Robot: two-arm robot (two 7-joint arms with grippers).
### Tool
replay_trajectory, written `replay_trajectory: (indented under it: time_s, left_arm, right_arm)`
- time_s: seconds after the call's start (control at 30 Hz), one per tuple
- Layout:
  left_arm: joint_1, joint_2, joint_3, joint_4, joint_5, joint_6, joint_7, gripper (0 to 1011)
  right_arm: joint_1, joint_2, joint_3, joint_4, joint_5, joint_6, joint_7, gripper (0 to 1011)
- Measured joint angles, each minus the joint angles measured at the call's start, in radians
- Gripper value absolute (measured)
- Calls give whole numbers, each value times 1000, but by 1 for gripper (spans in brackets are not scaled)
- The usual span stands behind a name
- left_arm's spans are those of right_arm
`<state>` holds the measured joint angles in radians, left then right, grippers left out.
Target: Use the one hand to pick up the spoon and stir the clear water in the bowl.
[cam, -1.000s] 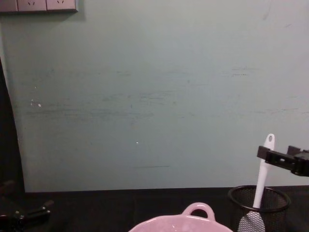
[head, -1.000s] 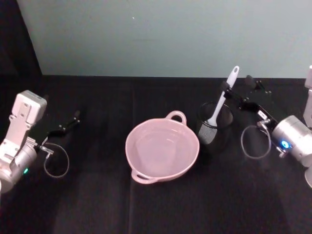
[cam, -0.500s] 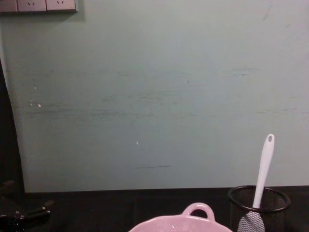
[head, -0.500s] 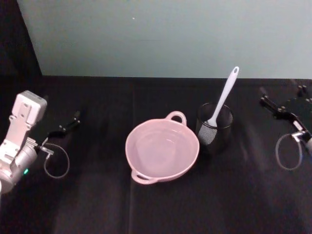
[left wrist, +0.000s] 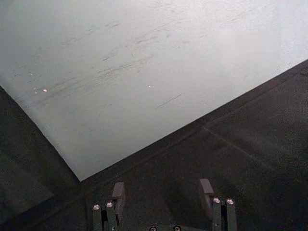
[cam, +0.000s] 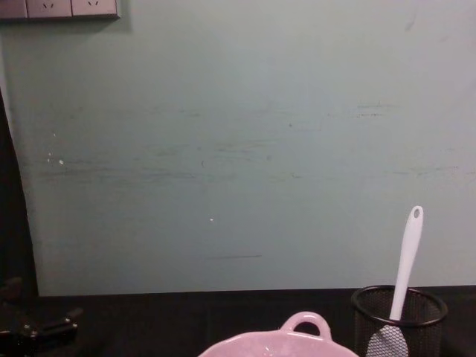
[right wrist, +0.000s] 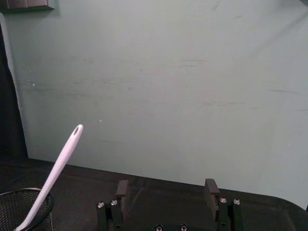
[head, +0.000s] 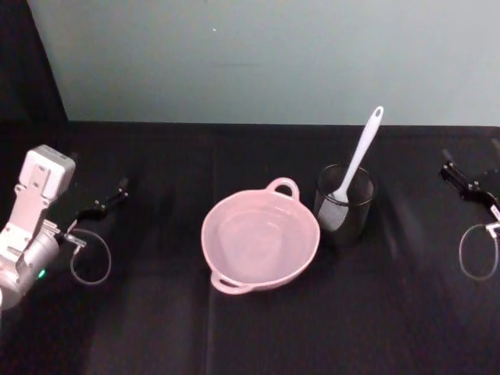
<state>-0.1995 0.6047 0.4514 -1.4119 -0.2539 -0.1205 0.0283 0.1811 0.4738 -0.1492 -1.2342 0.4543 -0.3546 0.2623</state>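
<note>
One spoon (head: 358, 152) is what I was after, and it is not in hand: it stands in the mesh cup (head: 344, 205) at about 3 o'clock from the bowl (head: 260, 239), scoop down inside the mesh, handle leaning up and away toward 1 o'clock, the oval hole at its tip free. The bowl sits mid-table (head: 156, 328), just beside the cup, its loop handle toward the wall.

My right end effector (head: 467, 186) is far out at 3 o'clock, well apart from the cup, and from its wrist camera I see its fingers (right wrist: 210, 188) spread with nothing between them and the spoon handle off to one side. The left end effector (head: 105, 203) is parked at 9 o'clock, fingers (left wrist: 206, 188) likewise spread and empty.

I judge the task at its end, the spoon back in the cup. Next I'd keep the right end effector away and still, leaving the spoon in the cup.

I can read no brand, label or writing anywhere.
</note>
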Motion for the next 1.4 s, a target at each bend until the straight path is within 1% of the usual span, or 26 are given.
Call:
replay_trajectory:
  time_s: [0.37, 1.4]
  left_arm:
    - [0, 0, 0, 0, 0, 0, 0, 1011]
    - [0, 0, 0, 0, 0, 0, 0, 1011]
  right_arm:
    - [-1, 4, -5, -8, -11, 9, -14, 1002]
    - [-2, 6, -8, -13, -18, 16, -23, 1002]
